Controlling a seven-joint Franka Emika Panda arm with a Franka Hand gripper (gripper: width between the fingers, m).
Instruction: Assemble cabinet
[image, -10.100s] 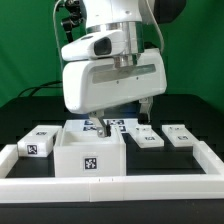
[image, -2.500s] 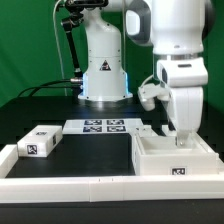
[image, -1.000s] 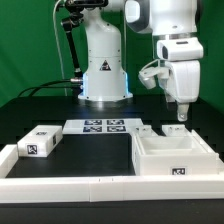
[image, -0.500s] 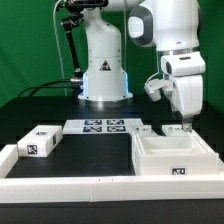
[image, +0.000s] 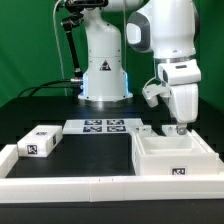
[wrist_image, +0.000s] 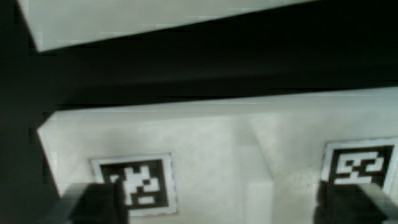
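The cabinet body (image: 175, 158), an open white box with a tag on its front, sits at the exterior view's right against the border rail. My gripper (image: 180, 126) hangs low just behind it, over a small white panel (image: 181, 133). A second small panel (image: 147, 131) lies beside it. A third tagged white piece (image: 40, 141) lies at the exterior view's left. In the wrist view my gripper (wrist_image: 228, 206) is open, its dark fingers (wrist_image: 89, 205) straddling a white panel (wrist_image: 249, 140) with two tags.
The marker board (image: 105, 126) lies flat in the middle in front of the robot base (image: 104, 70). The long low white border rail (image: 90, 186) runs along the front and up both sides. The table top is black.
Since one second ago my gripper has come down and slightly toward the exterior view's left, close over the small panel behind the cabinet body. The cabinet body has stayed put since 2.5 s ago.
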